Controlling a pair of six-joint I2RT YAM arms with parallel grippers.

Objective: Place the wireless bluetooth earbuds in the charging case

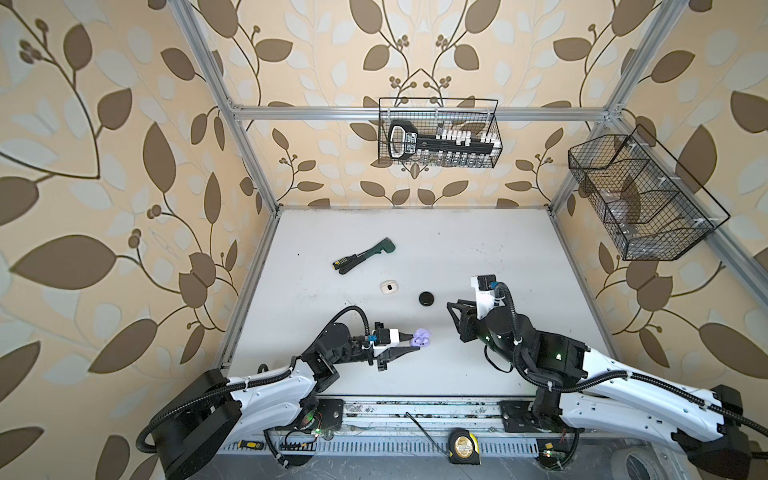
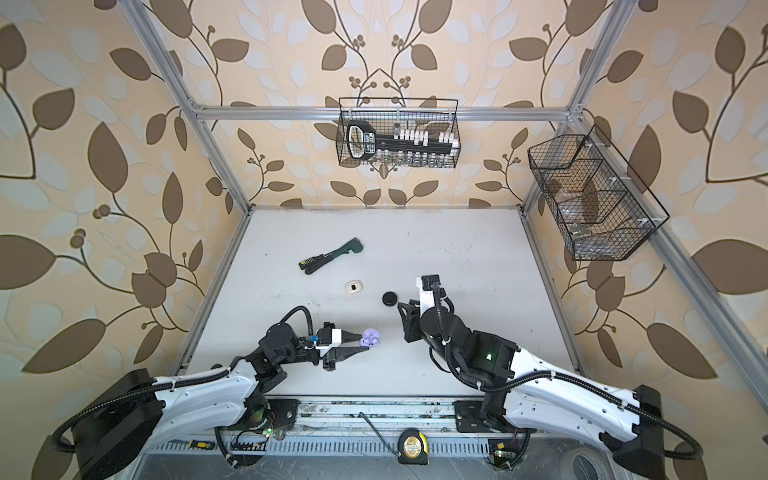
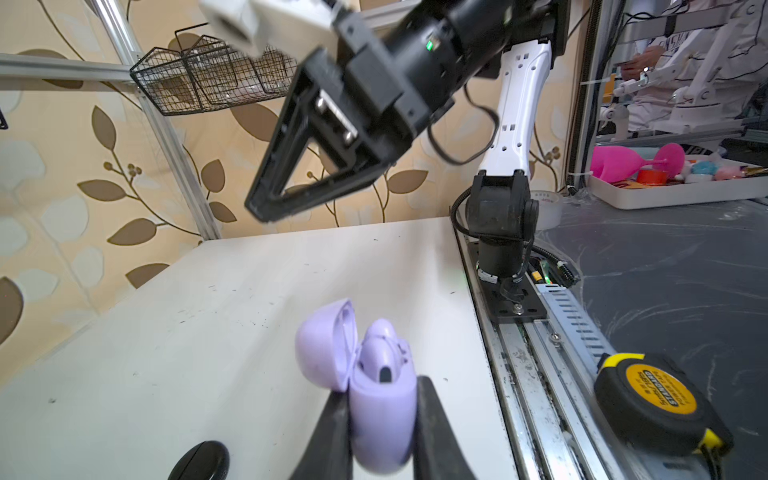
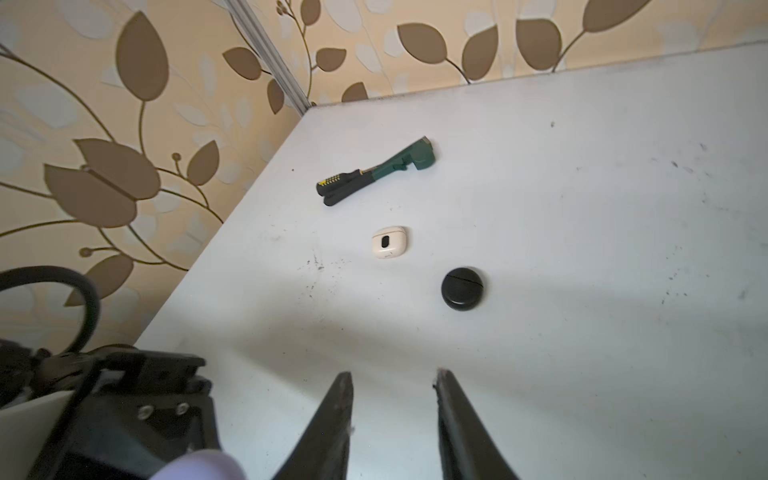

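My left gripper (image 3: 380,388) is shut on the lilac charging case (image 3: 382,419), one finger on each side of its body. It holds the case well above the front middle of the table, seen in both top views (image 1: 420,337) (image 2: 369,337). The lid (image 3: 324,349) is hinged open. A lilac earbud (image 3: 384,349) sits in the case. My right gripper (image 4: 395,386) is open with nothing between its fingers. It hangs above the table to the right of the case (image 1: 455,322) (image 2: 405,322).
A closed white case (image 1: 388,287) and a round black case (image 1: 427,298) lie mid-table, and a green and black hand tool (image 1: 363,255) lies behind them. A yellow tape measure (image 1: 463,446) rests on the front rail. Wire baskets (image 1: 438,133) hang on the back and right walls.
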